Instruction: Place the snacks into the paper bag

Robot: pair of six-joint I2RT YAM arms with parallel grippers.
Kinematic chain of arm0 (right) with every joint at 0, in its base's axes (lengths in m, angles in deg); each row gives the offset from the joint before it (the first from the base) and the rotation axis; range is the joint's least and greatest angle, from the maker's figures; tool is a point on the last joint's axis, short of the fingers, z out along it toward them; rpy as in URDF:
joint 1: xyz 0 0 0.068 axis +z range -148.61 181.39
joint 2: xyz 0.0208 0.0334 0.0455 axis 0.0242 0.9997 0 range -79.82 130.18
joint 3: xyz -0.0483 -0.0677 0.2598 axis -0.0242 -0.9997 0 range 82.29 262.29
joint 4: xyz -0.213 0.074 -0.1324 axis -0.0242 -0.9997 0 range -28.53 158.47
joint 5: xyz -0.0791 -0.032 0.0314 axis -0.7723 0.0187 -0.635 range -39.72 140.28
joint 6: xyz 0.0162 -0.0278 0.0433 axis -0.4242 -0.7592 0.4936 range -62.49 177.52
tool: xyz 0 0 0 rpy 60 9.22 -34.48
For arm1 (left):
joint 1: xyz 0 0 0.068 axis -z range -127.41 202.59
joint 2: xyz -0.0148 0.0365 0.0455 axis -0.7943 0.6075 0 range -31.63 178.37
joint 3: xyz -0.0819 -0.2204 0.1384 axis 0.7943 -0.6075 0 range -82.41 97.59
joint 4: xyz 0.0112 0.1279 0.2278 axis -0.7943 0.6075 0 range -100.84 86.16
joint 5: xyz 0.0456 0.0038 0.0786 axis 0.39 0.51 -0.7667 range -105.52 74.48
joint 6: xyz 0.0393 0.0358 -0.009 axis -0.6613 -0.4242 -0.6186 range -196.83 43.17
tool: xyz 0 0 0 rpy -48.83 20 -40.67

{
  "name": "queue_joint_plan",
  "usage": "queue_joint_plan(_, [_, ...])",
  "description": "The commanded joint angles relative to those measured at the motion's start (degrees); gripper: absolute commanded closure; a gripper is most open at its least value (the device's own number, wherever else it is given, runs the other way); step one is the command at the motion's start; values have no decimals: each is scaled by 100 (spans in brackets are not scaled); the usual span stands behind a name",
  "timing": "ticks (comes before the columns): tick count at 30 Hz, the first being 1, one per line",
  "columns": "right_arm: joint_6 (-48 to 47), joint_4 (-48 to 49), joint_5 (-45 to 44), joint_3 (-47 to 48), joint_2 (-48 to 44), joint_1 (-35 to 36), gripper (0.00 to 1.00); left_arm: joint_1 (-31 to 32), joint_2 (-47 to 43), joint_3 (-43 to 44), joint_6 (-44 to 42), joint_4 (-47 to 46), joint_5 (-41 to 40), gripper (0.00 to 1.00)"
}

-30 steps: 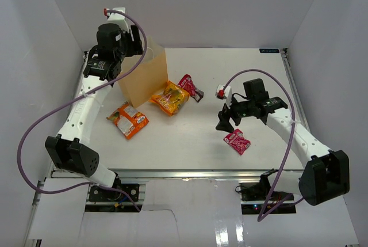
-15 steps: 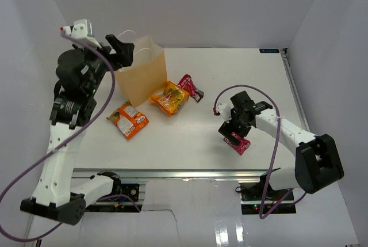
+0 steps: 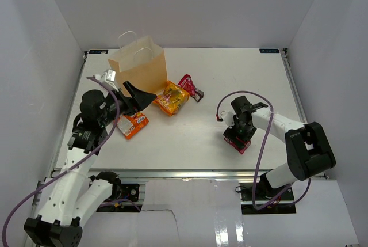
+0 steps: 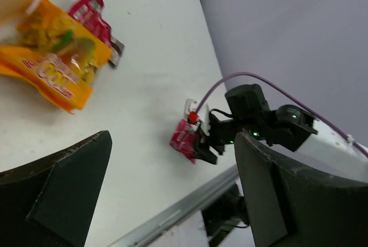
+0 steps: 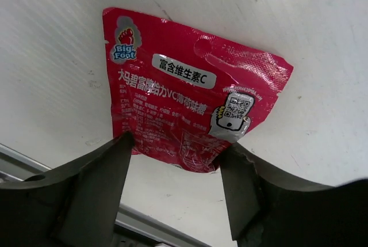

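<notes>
The tan paper bag (image 3: pixel 140 67) stands upright at the back left, its mouth open. An orange packet (image 3: pixel 133 124) lies in front of it. An orange-yellow packet (image 3: pixel 171 98) and a red-pink packet (image 3: pixel 188 85) lie to the bag's right; both show in the left wrist view (image 4: pixel 53 63) (image 4: pixel 94 19). My left gripper (image 3: pixel 142 97) is open and empty, raised between the bag and the orange packets. A second red-pink packet (image 5: pixel 187 88) lies flat at the right front. My right gripper (image 5: pixel 175 172) is open and low over it, one finger at each side of its near edge. No silver-grey packet is in view.
The table's front metal rail (image 3: pixel 190 173) runs just below the right packet. White walls (image 3: pixel 313 34) enclose the table on three sides. A purple cable (image 3: pixel 259 120) loops off the right arm.
My left arm has swung down and forward from over the bag's mouth to raised above the orange packets. My right gripper has dropped onto the right red-pink packet.
</notes>
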Motion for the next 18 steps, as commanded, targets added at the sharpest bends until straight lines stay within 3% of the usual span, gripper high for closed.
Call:
queue_joint_plan(1, [-317, 79, 549, 28, 57, -166, 33, -7, 11, -488, 1212, -887, 1044, 2])
queue_joint_plan(4, [-485, 43, 918, 1, -13, -298, 51, 151, 204, -858, 1505, -1248, 1334, 2])
queue_joint_plan(7, [-582, 43, 1112, -25, -92, -386, 67, 677, 485, -982, 1611, -1486, 1038, 2])
queue_joint_plan(8, [-635, 43, 1208, -25, -127, -404, 77, 1027, 652, -1008, 1673, -1556, 923, 2])
queue_joint_plan(13, [-741, 26, 1657, 89, -514, -500, 92, 1917, 1434, -1262, 2050, -2303, 457, 2])
queue_joint_plan(18, [-776, 8, 2500, 536, -988, -527, 92, 2638, 2688, -1132, 2210, -2875, 245, 2])
